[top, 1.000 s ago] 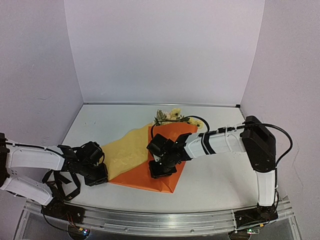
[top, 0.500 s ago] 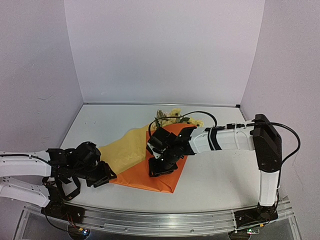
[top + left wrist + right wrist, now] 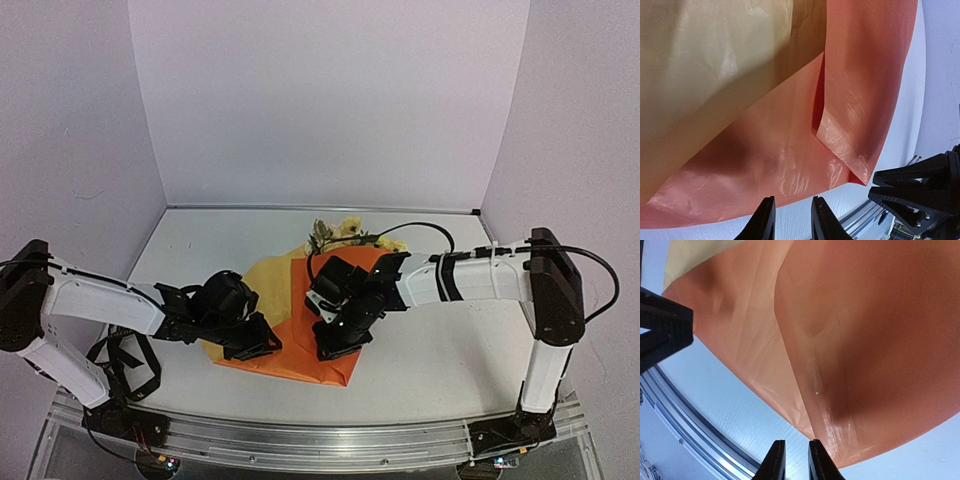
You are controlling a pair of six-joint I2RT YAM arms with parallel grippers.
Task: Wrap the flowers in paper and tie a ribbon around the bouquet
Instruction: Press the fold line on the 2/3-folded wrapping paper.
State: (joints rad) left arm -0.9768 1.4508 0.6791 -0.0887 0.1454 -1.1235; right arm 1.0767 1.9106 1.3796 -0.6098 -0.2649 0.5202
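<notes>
The orange paper (image 3: 298,330) lies folded over the stems, and its pale yellow backing (image 3: 268,280) shows at the left. The flowers (image 3: 340,232) stick out at the far end, so it forms a loose bouquet. My left gripper (image 3: 262,343) hovers at the paper's near left edge. In the left wrist view the left gripper (image 3: 792,201) is open, with bare table between its fingers and the orange paper (image 3: 790,150) just beyond. My right gripper (image 3: 335,345) sits over the near tip. In the right wrist view the right gripper (image 3: 796,442) is narrowly open beside the fold (image 3: 812,432). The ribbon is out of view.
A metal rail (image 3: 300,440) runs along the table's near edge. Black cable loops (image 3: 125,365) hang under the left arm. Walls close the back and both sides. Each wrist view shows the other gripper's black body (image 3: 915,195) (image 3: 662,330) close by.
The left arm has swung right, from beside the yellow sheet to the paper's near left edge, and its jaws have opened. The right gripper shifted slightly right and narrowed. Less yellow paper shows.
</notes>
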